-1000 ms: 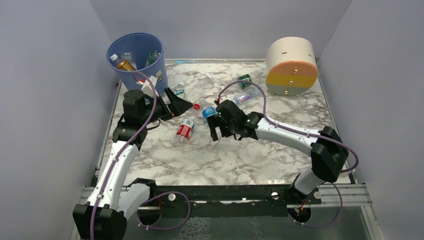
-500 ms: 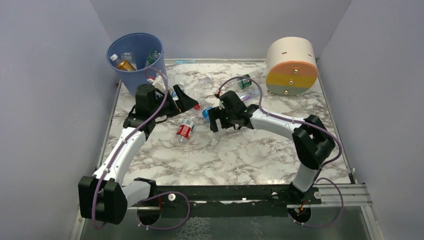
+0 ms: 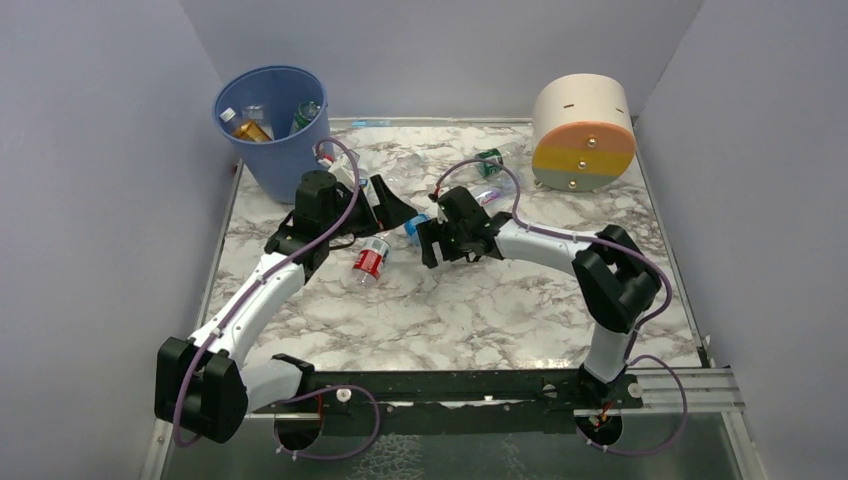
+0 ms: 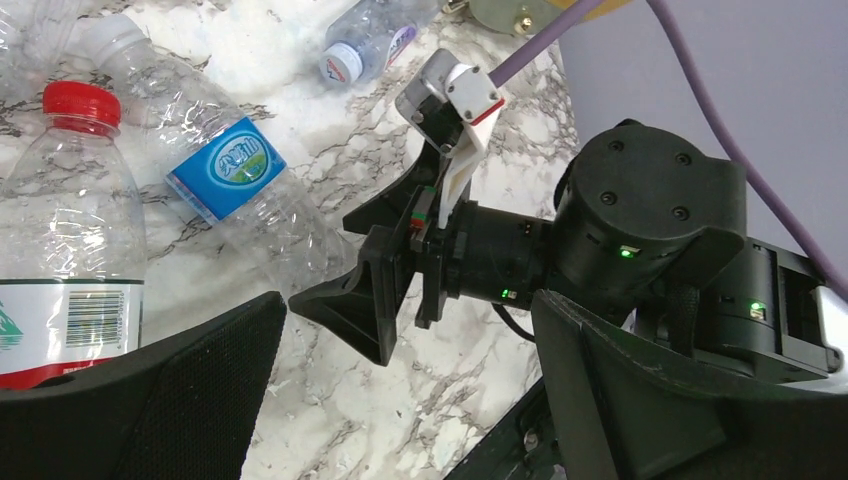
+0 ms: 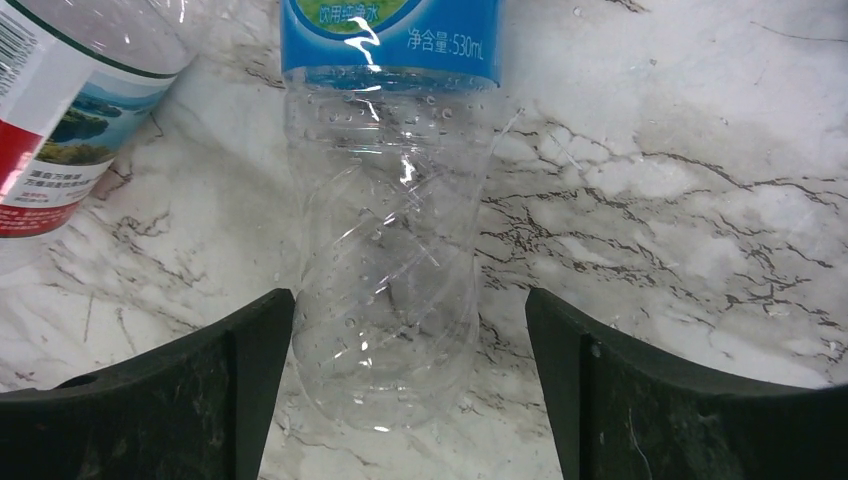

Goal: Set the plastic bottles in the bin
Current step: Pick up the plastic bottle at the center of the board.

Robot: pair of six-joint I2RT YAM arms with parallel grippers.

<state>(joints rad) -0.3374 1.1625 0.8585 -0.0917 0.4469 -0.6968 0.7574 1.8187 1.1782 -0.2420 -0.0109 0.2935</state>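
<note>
Light was bright, even and diffuse, falling from above. The marble tabletop [image 3: 480, 310] carried only faint, soft-edged shadows beside the arms. The top view was sharp throughout, though dimmer along its bottom strip. In the right wrist view, white glints streaked the clear blue-labelled bottle [image 5: 385, 250], which sat in crisp focus. The jaws of the right gripper [image 5: 405, 300] showed near-black, with little surface detail. The left wrist view was similarly sharp and free of motion blur.

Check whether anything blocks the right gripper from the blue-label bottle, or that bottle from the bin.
The right gripper straddles the blue-label bottle, fingers open, with nothing between them. The left gripper sits between that bottle and the bin.
</note>
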